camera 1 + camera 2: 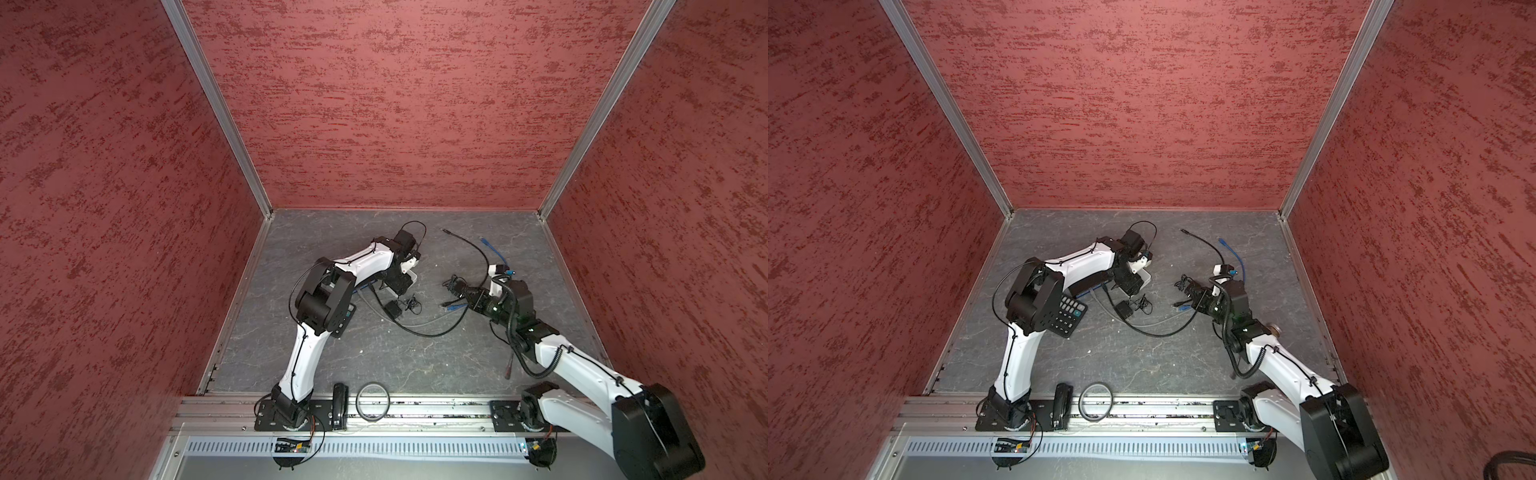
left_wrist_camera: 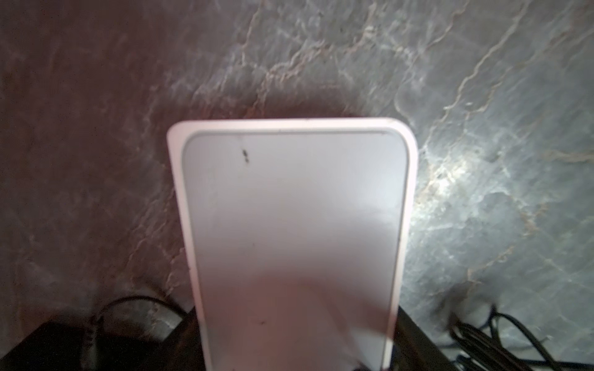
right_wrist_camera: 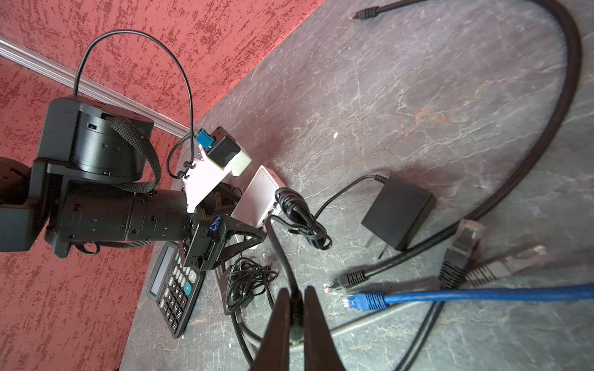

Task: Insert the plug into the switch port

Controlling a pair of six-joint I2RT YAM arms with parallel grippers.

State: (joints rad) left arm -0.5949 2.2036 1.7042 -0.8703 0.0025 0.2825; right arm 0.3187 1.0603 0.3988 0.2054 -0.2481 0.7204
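Note:
The white switch (image 2: 292, 208) lies on the dark slate floor, small in both top views (image 1: 411, 275) (image 1: 1145, 277). My left gripper (image 2: 297, 324) straddles it, with a dark finger against each long edge. From the right wrist view the switch (image 3: 260, 192) shows its port side toward the right arm, with the left gripper (image 3: 234, 231) on it. My right gripper (image 3: 297, 290) is shut on the black plug (image 3: 296, 331). The plug's black cable (image 3: 279, 253) runs out from between the fingers. This gripper (image 1: 455, 289) hovers to the right of the switch, well apart from it.
A calculator (image 3: 175, 286) lies beside the left arm. A black power adapter (image 3: 398, 212) and coiled thin cord (image 3: 302, 221) sit between the grippers. A blue cable plug (image 3: 366, 302), another black plug (image 3: 352, 277) and a long black cable (image 1: 484, 257) lie nearby. Red walls enclose the floor.

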